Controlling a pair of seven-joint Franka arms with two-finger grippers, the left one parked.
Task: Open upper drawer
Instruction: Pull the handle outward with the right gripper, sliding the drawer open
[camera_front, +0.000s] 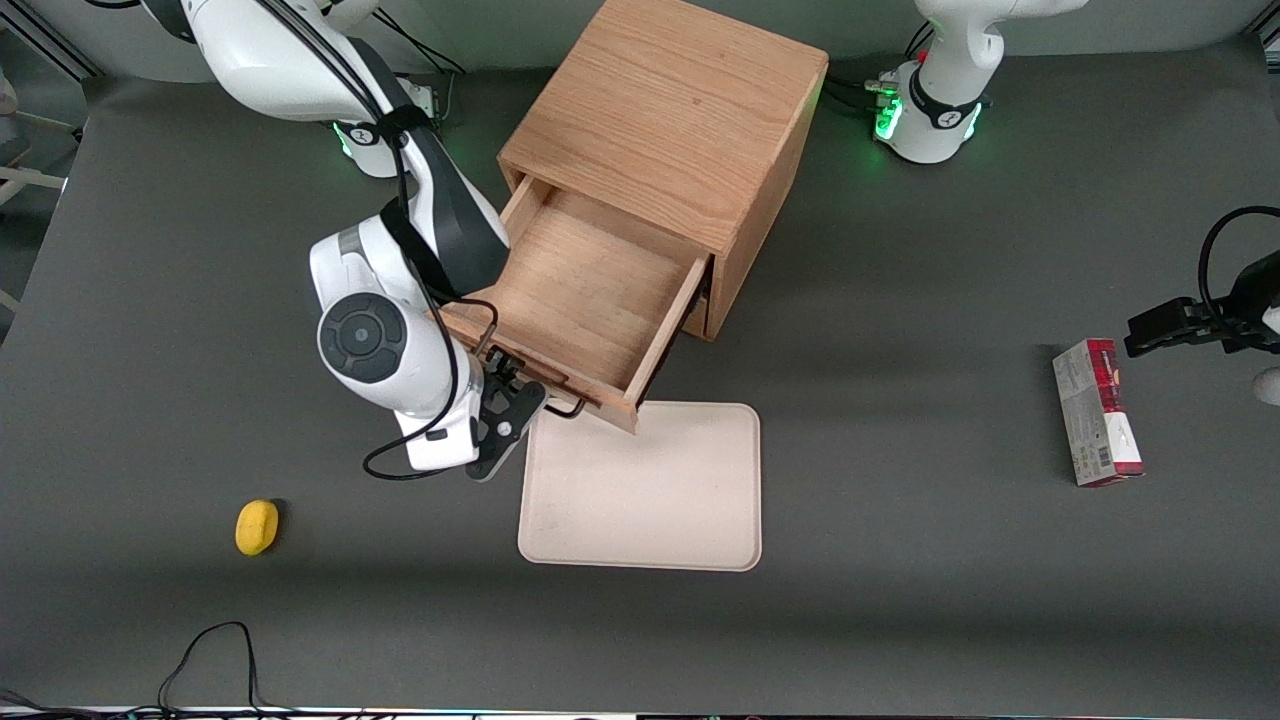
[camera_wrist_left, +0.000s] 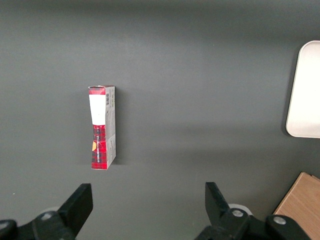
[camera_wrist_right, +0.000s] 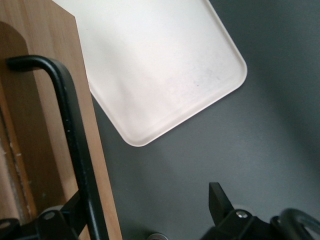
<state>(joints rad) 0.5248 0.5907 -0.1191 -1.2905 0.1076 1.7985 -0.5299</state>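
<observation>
We see the upper drawer (camera_front: 585, 290) pulled well out of the wooden cabinet (camera_front: 665, 120), its bare wooden floor showing and its front panel hanging over the edge of a pale tray (camera_front: 645, 490) that lies on the grey table (camera_front: 900, 550). The end effector (camera_front: 512, 398) sits at the drawer's front, its fingers spread apart with the thin black handle (camera_wrist_right: 75, 145) passing between them and nothing clamped. A yellow object (camera_front: 257, 527) lies nearer the front camera, and a red box (camera_front: 1097, 412) lies toward the parked arm's end.
</observation>
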